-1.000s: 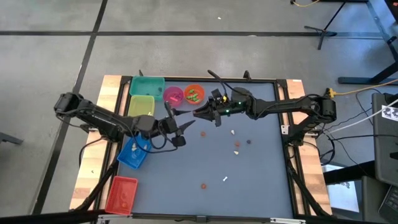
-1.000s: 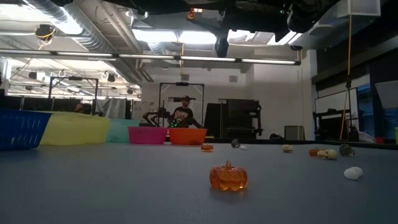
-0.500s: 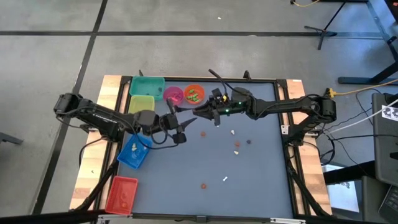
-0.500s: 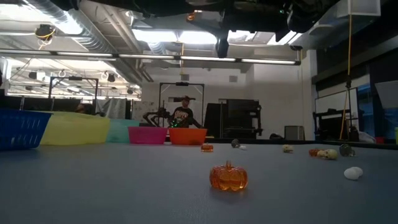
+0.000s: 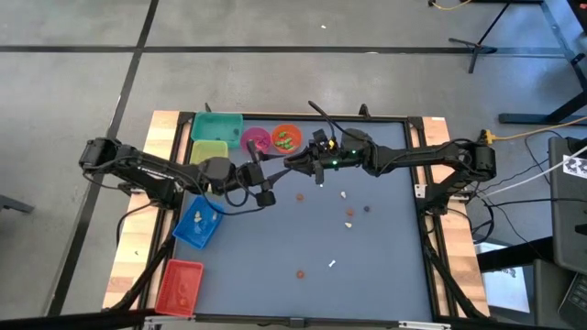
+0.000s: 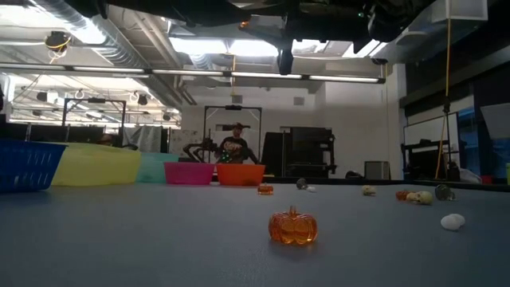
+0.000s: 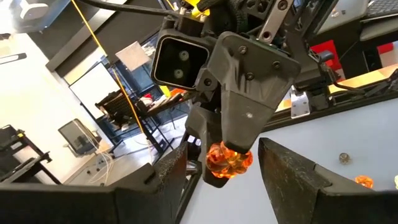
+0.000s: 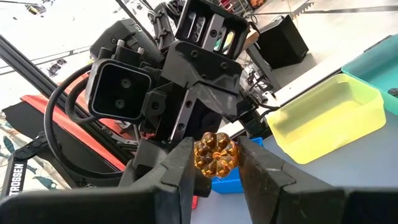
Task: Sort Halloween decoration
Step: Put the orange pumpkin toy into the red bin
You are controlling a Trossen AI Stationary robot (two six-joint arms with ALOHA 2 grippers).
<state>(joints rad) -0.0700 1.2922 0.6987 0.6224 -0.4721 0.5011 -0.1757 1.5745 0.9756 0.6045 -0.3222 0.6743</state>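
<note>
Tabletop (image 5: 367, 247) grey-blue, workshop behind, right gripper (image 8: 214, 163) clamping orange pumpkin (image 8: 215, 154), left gripper (image 7: 224, 171) seemingly spread

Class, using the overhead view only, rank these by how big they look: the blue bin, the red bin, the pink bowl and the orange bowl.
Largest to smallest:
1. Blue bin and red bin: too alike to separate, and an arm covers part of the blue one.
2. Orange bowl
3. Pink bowl, only slightly smaller than the orange.

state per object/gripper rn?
right gripper: shut on orange pumpkin trinket, raised above the table
left gripper: open, facing the right gripper
orange pumpkin: upright on table, loose
orange bowl: holds green pieces
blue bin: tilted askew, holds white pieces
</note>
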